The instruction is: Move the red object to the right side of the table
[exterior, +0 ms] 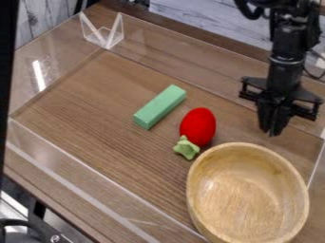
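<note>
The red object [197,125], a matte strawberry-shaped toy with its green leafy cap [188,147] pointing toward the front, lies on the wood-grain table [89,109] near the middle. My gripper [273,130] hangs pointing straight down to the right of it, a clear gap away and touching nothing. Its black fingers are pressed together and hold nothing.
A light green rectangular block [160,106] lies just left of the red toy. A round wooden bowl [248,195] sits at the front right, in front of the gripper. Low clear acrylic walls [76,166] border the table; a clear folded stand [102,31] sits at the back left.
</note>
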Tool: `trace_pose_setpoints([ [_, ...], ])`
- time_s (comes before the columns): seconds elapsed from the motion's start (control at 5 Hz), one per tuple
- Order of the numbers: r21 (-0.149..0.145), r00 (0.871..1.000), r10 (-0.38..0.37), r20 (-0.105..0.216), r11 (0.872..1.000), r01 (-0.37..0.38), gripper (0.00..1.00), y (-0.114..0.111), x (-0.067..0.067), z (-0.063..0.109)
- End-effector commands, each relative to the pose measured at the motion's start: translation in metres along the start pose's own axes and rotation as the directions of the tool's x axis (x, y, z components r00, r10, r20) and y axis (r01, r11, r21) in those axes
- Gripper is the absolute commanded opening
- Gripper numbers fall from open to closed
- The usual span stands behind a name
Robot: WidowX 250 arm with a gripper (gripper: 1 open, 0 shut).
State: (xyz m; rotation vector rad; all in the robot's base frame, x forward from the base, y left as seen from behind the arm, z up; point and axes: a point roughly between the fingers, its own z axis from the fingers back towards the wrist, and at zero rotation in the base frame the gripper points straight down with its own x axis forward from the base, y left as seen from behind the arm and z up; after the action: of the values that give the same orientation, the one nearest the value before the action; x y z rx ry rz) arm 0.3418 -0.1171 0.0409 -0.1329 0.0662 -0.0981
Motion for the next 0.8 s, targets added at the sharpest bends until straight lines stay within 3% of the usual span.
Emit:
trace_pose_setpoints([
  [0.0, -0.011, 0.998, -0.034, 0.055, 0.999, 0.034, 1.0, -0.002, 0.004, 0.025],
  [0.2, -0.014, 0.998, -0.046, 0.047, 0.999, 0.047, 1.0, 0.005, 0.001, 0.031],
  [0.4, -0.013, 0.997, -0.061, 0.047, 0.998, 0.061, 0.0, 0.012, -0.002, 0.034],
  [0.6, -0.012, 0.997, -0.066, 0.031, 0.998, 0.066, 1.0, 0.01, -0.007, 0.02],
])
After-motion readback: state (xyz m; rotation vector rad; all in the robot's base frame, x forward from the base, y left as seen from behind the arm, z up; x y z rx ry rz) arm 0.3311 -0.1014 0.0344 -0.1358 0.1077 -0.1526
